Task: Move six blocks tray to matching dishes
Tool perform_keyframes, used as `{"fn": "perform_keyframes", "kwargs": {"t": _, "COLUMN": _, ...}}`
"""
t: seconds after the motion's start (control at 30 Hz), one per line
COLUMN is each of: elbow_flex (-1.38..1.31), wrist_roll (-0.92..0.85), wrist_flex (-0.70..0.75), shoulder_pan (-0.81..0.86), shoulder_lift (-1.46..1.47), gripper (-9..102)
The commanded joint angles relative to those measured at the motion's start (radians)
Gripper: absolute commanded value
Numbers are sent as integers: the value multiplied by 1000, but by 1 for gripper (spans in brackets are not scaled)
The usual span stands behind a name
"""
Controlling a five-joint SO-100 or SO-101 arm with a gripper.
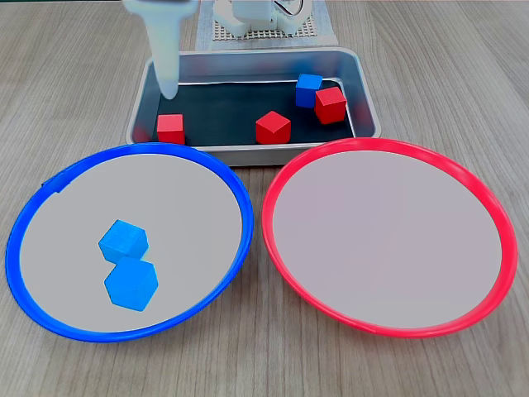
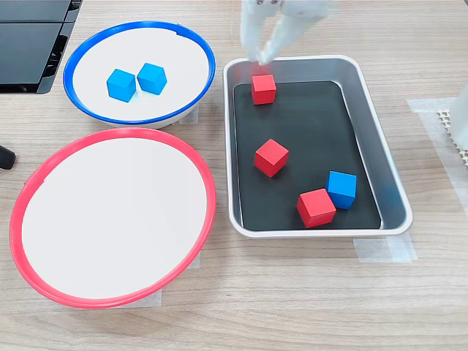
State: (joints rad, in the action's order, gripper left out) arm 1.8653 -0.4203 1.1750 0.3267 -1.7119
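Directly beneath the slightly parted, empty end effector (image 2: pixel 261 57) sits a red block (image 2: pixel 263 88).

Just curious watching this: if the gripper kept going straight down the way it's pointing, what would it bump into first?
Probably the red block at the tray's end: the gripper hangs just above it, though depth is hard to judge.
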Motion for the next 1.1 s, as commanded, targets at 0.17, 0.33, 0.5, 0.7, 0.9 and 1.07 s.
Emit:
{"fn": "perform_keyframes", "kwargs": {"t": 0.17, "elbow_flex": 31, "wrist_roll": 18, "wrist_flex": 26, "shoulder_pan": 71, "shoulder_lift": 34, "gripper": 21}}
{"fn": "perform_keyframes", "kwargs": {"t": 0.33, "elbow_flex": 29, "wrist_roll": -38, "wrist_flex": -43, "shoulder_pan": 100, "shoulder_lift": 123, "gripper": 19}}
{"fn": "perform_keyframes", "kwargs": {"t": 0.5, "elbow_flex": 44, "wrist_roll": -94, "wrist_flex": -132, "shoulder_pan": 97, "shoulder_lift": 189, "gripper": 18}}
{"fn": "perform_keyframes", "kwargs": {"t": 0.7, "elbow_flex": 54, "wrist_roll": -150, "wrist_flex": -155, "shoulder_pan": 40, "shoulder_lift": 176, "gripper": 0}}
{"fn": "perform_keyframes", "kwargs": {"t": 0.9, "elbow_flex": -101, "wrist_roll": -109, "wrist_flex": 75, "shoulder_pan": -124, "shoulder_lift": 69, "gripper": 0}}
{"fn": "perform_keyframes", "kwargs": {"t": 1.07, "elbow_flex": -339, "wrist_roll": 31, "wrist_flex": 60, "shoulder_pan": -368, "shoulder_lift": 69, "gripper": 0}}
